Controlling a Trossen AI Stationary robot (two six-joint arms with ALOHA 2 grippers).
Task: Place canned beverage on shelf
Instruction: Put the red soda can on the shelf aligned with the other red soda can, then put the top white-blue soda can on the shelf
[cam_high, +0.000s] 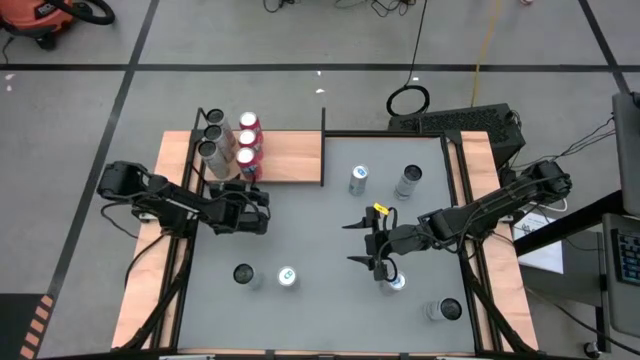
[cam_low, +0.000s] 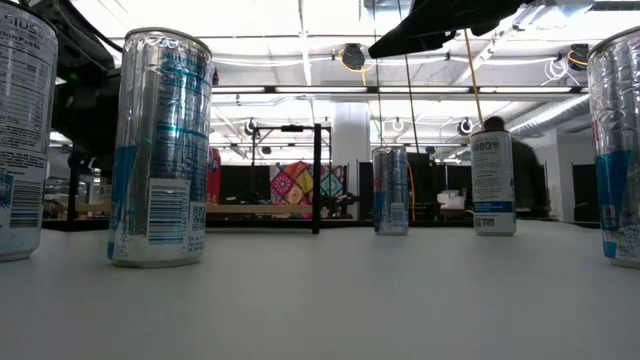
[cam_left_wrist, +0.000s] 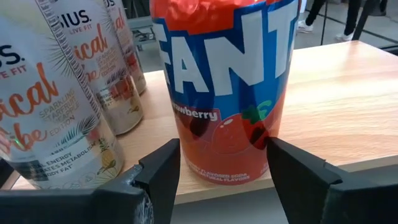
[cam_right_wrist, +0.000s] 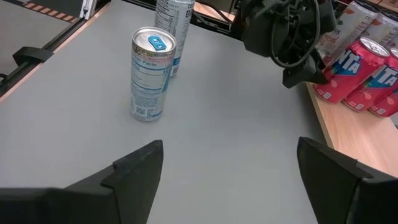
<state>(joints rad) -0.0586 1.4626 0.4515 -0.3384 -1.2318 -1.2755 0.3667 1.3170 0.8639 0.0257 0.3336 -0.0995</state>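
Note:
The wood-grain shelf (cam_high: 290, 155) stands at the table's far left. Several tall silver cans (cam_high: 212, 136) and red cans (cam_high: 248, 140) stand on it. A red Fanta can (cam_left_wrist: 224, 93) stands upright on its base at the shelf's near edge (cam_high: 247, 172). My left gripper (cam_high: 250, 190) is open at that edge, one fingertip on each side of this can's lower part (cam_left_wrist: 224, 165). My right gripper (cam_high: 360, 243) is wide open and empty above the table's middle, and its spread fingers show in its own view (cam_right_wrist: 227, 168). My left gripper's two fingers (cam_left_wrist: 163, 171) come level from the table's near side and flank the Fanta can's lower wall (cam_left_wrist: 186, 155). I cannot tell whether they touch it. The can stands upright on the shelf board.
Loose silver cans stand on the grey table: two at the near left (cam_high: 287, 278) (cam_high: 243, 273), two at the far right (cam_high: 358, 180) (cam_high: 408, 182), one beside my right gripper (cam_high: 395, 282) and one at the near right (cam_high: 445, 310). A black shelf post (cam_high: 323, 150) rises at the board's right end.

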